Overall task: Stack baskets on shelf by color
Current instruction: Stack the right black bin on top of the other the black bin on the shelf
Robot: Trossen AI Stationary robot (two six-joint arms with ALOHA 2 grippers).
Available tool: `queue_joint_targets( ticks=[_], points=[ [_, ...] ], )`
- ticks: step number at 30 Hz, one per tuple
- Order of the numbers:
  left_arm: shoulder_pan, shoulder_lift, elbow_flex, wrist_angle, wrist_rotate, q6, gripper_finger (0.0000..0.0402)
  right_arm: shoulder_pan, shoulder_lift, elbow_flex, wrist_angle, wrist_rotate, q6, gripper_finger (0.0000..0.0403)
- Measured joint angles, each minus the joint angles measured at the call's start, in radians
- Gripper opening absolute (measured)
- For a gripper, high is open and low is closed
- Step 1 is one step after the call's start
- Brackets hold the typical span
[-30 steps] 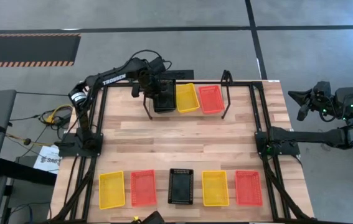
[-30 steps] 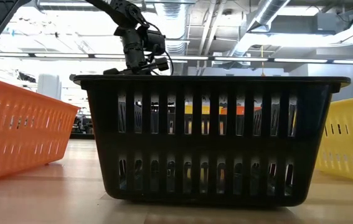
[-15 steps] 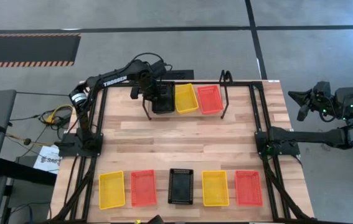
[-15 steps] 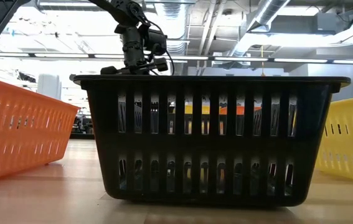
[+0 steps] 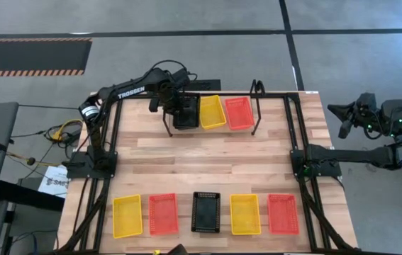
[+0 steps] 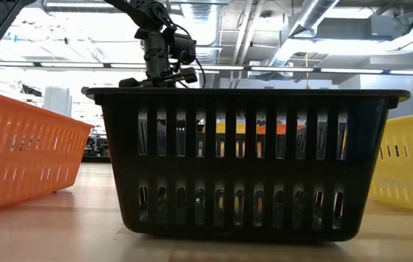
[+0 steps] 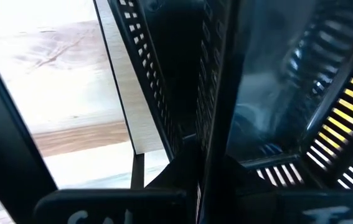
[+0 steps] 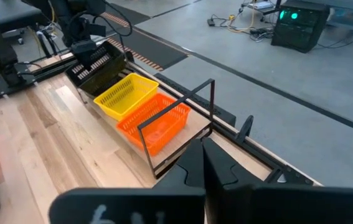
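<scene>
Left gripper [image 5: 180, 108] over the shelf [image 5: 254, 106], fingers pinching the wall of a black basket [image 5: 186, 113] that sits just beside the yellow basket [image 5: 213, 111], with the red basket [image 5: 240, 112] beyond that. To finish well, I judge I should set it flat and square before I let go, then lift straight up. My wrist view shows the mesh wall between my fingers; the overhead hides that. Five more baskets [image 5: 205, 212] wait well away in a row. Right gripper [image 5: 345, 119] parked off the table; cannot tell its fingers.
</scene>
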Motion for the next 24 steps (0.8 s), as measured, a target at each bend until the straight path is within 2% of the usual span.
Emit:
queue_joint_targets(
  ticks=[10, 20, 24],
  points=[
    [0.000, -0.001, 0.000, 0.005, 0.000, 0.033, 0.0005, 0.000, 0.000, 0.000, 0.000, -0.001, -0.009, 0.0003],
    [0.000, -0.002, 0.001, 0.014, 0.019, 0.047, 0.0106, 0.000, 0.000, 0.000, 0.000, -0.001, -0.018, 0.0003],
    [0.001, -0.002, 0.009, 0.013, 0.023, 0.066, 0.0129, 0.000, 0.000, 0.000, 0.000, -0.001, -0.018, 0.0003]
  ],
)
